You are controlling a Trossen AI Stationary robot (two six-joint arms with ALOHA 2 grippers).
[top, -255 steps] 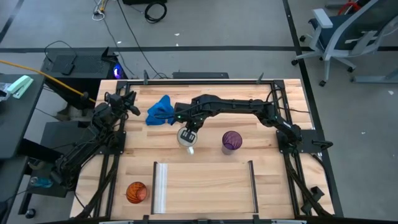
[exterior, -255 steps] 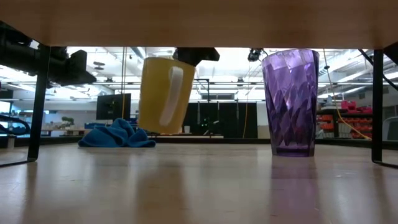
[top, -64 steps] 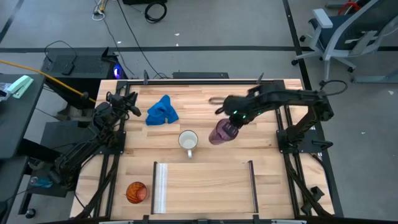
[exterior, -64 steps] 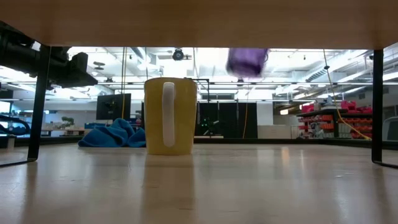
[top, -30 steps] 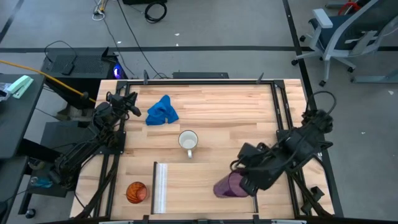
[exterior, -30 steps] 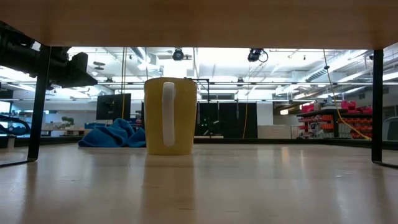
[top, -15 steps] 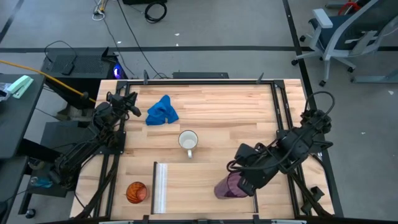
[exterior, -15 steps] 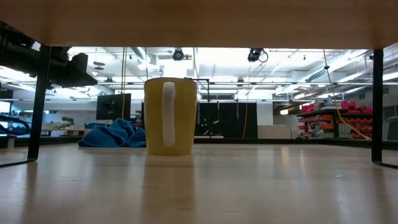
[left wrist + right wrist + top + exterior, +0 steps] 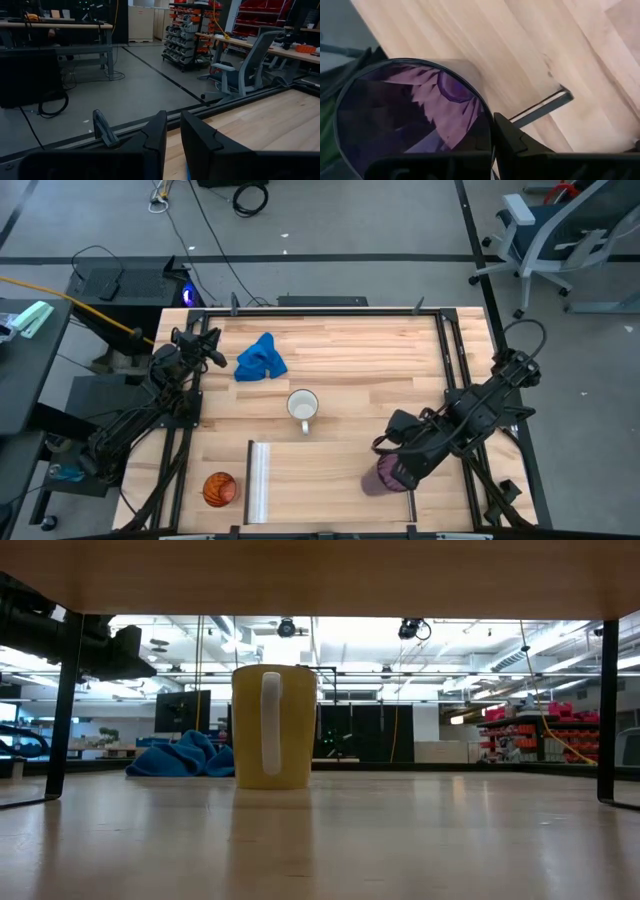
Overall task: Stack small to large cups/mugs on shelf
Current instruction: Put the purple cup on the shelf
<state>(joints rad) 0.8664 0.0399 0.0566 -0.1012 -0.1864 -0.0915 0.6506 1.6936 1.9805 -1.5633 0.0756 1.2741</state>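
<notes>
Right gripper (image 9: 398,472): fingers clamping the rim of the purple tumbler (image 9: 382,476), which is showing nothing inside and held above the shelf (image 9: 330,480) beside its dark rail.

White mug (image 9: 302,406): standing beyond the shelf, interior bare.

Orange cup (image 9: 220,489): lying outside the silver rail.

Left gripper (image 9: 171,131): idling far off, fingers narrowly parted, holding nothing.

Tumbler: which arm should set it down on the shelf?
Right. Its gripper is shut on the tumbler over the shelf's dark-rail end; the left gripper waits at the far left edge.
</notes>
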